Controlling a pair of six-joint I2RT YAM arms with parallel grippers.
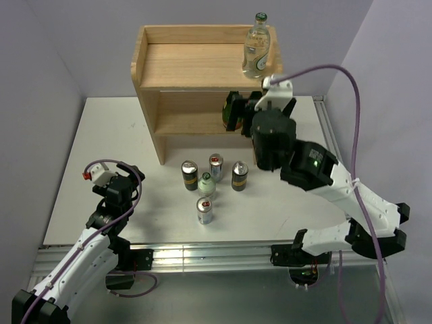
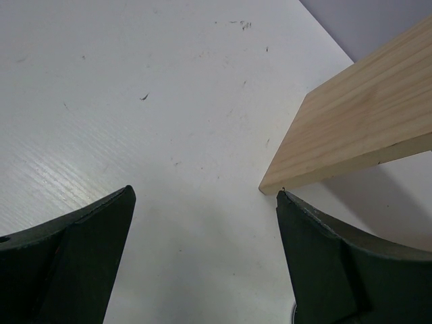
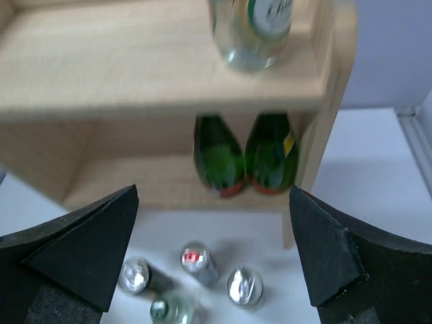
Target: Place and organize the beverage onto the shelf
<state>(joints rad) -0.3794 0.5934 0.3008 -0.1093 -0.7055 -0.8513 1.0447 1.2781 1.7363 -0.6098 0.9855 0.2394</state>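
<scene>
The light wood shelf (image 1: 192, 64) stands at the back of the table. One clear green-capped bottle (image 1: 256, 44) stands on the right end of its top board and also shows in the right wrist view (image 3: 253, 30). On the table in front stand two black cans (image 1: 190, 175) (image 1: 239, 175), two silver cans (image 1: 216, 167) (image 1: 204, 210) and a second clear bottle (image 1: 206, 184). My right gripper (image 1: 234, 111) is open and empty, raised in front of the shelf's lower tier, above the group (image 3: 196, 260). My left gripper (image 1: 101, 174) is open and empty over bare table at the left.
Two dark green bottles (image 3: 219, 156) (image 3: 272, 152) stand on the right of the shelf's lower tier. The left wrist view shows white table (image 2: 169, 121) and a corner of the wooden shelf (image 2: 364, 121). A metal rail (image 1: 202, 253) runs along the table's near edge.
</scene>
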